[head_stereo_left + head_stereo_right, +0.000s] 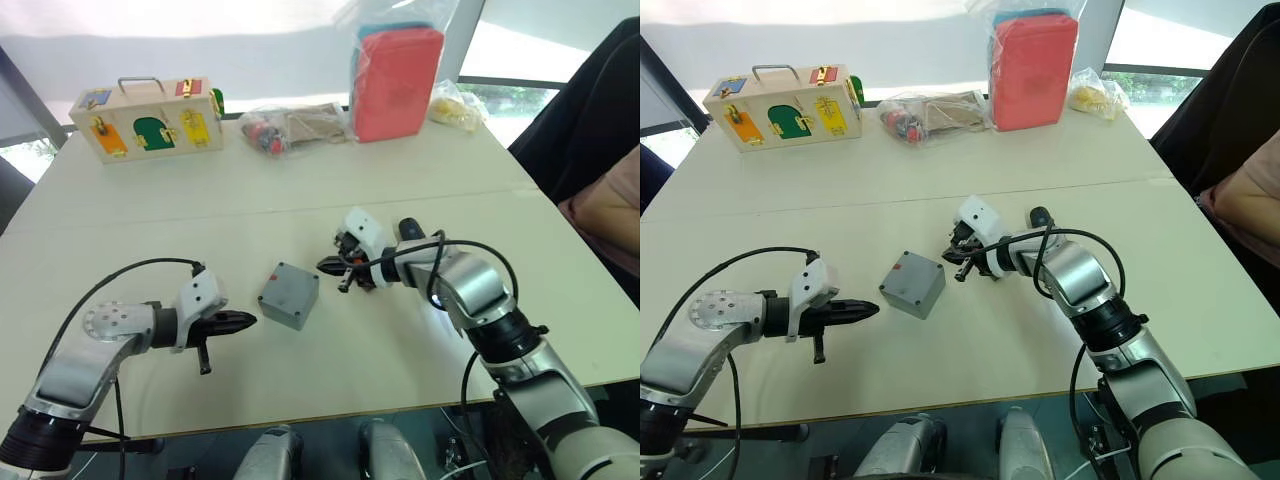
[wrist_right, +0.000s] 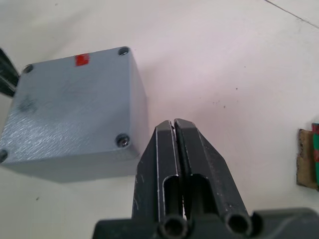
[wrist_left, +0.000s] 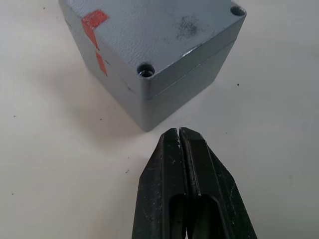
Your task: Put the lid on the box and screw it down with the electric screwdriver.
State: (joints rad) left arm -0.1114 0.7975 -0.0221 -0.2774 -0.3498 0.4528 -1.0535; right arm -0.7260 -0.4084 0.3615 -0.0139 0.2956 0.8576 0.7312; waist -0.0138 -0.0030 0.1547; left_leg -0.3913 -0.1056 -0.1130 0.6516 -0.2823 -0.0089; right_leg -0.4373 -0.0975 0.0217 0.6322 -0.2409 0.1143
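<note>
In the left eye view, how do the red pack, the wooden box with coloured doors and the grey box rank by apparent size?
1. Wooden box with coloured doors
2. Red pack in plastic, nearly alike
3. Small grey box, though nearest

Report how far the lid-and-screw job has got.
Done: the lid sits on the box, its seam closed all round. In hand: nothing; the left tool and right tool are both shut and empty beside the box. Left: the corner screw holes look dark; whether they hold screws is unclear.
</note>
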